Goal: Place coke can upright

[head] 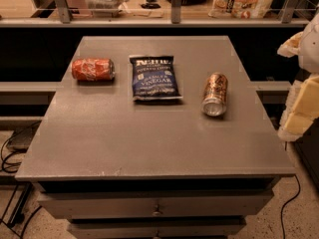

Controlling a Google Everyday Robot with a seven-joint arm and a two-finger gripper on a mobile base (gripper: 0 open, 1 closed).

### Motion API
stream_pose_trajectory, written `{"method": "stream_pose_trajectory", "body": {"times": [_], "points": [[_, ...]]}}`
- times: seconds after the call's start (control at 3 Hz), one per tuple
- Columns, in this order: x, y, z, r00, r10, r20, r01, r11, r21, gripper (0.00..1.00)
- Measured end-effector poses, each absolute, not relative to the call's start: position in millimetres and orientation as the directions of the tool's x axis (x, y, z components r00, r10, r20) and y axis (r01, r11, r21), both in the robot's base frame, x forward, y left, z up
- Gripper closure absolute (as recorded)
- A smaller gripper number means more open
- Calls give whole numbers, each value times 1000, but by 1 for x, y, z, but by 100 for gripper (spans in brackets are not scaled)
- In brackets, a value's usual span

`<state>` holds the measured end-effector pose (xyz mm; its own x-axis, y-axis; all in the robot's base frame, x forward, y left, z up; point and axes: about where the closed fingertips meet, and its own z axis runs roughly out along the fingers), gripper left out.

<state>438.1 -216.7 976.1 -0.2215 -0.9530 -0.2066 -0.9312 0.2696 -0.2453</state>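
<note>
The red coke can point(92, 69) lies on its side at the back left of the grey table point(149, 143), its long axis running left to right and its silver end pointing right. My gripper point(300, 101) shows as white and pale yellow parts at the right edge of the camera view, beyond the table's right side. It is far from the coke can and holds nothing that I can see.
A blue salt and vinegar chip bag point(155, 77) lies flat in the middle back. A brown-gold can point(215, 93) lies on its side to the right, its silver end toward the front. A counter with a railing point(172, 14) runs behind the table. Cables point(10, 158) lie on the floor at left.
</note>
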Motion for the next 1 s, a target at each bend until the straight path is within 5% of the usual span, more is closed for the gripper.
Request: {"method": "stream_pose_trajectory", "body": {"times": [0.67, 1.0], "points": [[443, -200, 981, -168, -967, -191, -940, 215, -264, 0], [451, -151, 989, -44, -984, -172, -952, 94, -292, 0]]}}
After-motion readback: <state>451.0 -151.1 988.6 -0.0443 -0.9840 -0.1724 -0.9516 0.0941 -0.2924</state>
